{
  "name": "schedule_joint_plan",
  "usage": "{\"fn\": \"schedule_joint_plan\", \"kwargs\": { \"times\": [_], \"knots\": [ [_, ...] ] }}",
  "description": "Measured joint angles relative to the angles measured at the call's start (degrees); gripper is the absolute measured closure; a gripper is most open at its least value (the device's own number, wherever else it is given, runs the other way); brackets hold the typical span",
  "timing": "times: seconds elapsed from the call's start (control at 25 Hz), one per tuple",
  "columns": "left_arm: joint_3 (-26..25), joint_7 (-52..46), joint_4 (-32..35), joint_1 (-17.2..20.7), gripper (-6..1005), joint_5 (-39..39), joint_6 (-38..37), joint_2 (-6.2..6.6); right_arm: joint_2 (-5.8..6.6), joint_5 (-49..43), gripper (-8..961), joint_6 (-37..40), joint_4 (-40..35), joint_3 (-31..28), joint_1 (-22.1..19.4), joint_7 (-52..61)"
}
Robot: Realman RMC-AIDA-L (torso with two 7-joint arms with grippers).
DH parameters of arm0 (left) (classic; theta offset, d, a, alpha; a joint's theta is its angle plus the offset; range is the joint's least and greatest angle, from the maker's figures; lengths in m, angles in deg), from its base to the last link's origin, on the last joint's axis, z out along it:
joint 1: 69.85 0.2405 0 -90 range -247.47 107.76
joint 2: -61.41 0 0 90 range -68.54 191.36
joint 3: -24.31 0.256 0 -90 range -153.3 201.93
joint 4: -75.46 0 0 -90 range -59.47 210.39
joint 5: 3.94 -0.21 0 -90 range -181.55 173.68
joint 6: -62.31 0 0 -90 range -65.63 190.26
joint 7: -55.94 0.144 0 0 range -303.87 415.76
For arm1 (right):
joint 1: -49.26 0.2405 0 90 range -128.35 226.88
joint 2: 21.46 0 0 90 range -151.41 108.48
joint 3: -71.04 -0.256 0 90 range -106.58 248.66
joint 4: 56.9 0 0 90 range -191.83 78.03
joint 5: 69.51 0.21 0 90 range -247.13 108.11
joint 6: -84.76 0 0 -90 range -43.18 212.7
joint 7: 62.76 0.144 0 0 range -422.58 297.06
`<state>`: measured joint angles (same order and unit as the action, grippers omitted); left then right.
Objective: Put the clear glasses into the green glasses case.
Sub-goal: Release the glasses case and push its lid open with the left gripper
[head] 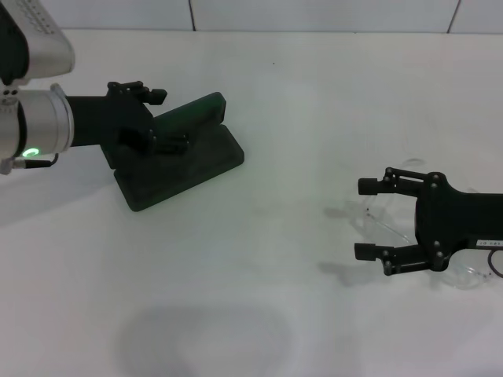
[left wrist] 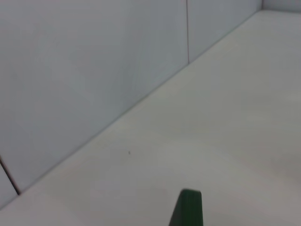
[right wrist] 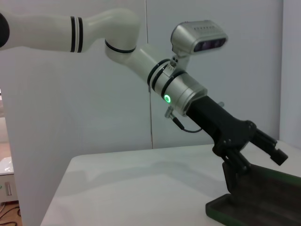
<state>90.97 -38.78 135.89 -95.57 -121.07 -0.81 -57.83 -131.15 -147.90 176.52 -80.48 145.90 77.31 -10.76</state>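
Surface [head: 259, 314]: white, plain; tiled wall [head: 314, 14] at far edge. Case [head: 185, 161]: open, far left; left gripper [head: 157, 122] over it, jaws spread. Glasses [head: 393, 224]: near right, under right gripper [head: 373, 220], jaws spread.

Head cam: high, looks fwd/down over whole table [head: 283, 157]. L wrist cam: low, close, faces back wall [left wrist: 84, 70]. R wrist cam: low, looks across at left gripper [right wrist: 256, 148]. All share green glasses case [head: 185, 161].

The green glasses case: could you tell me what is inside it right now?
The open green glasses case shows only dark lining; the left gripper covers part. The clear glasses lie under the right gripper.
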Motion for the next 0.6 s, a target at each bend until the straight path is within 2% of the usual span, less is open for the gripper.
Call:
{"fn": "schedule_joint_plan", "kwargs": {
  "times": [0.48, 0.6],
  "knots": [
    [-0.2, -1.0, 0.4, -0.3, 129, -2.4, 0.2, 0.46, -0.41, 0.0, 66, 0.1, -0.2, 0.0, -0.2, 0.0],
    [-0.9, -1.3, 0.1, -0.6, 130, -4.0, 0.7, 0.08, -0.51, 0.0, 66, 0.1, -0.2, 0.0, -0.1, 0.0]
  ]
}}
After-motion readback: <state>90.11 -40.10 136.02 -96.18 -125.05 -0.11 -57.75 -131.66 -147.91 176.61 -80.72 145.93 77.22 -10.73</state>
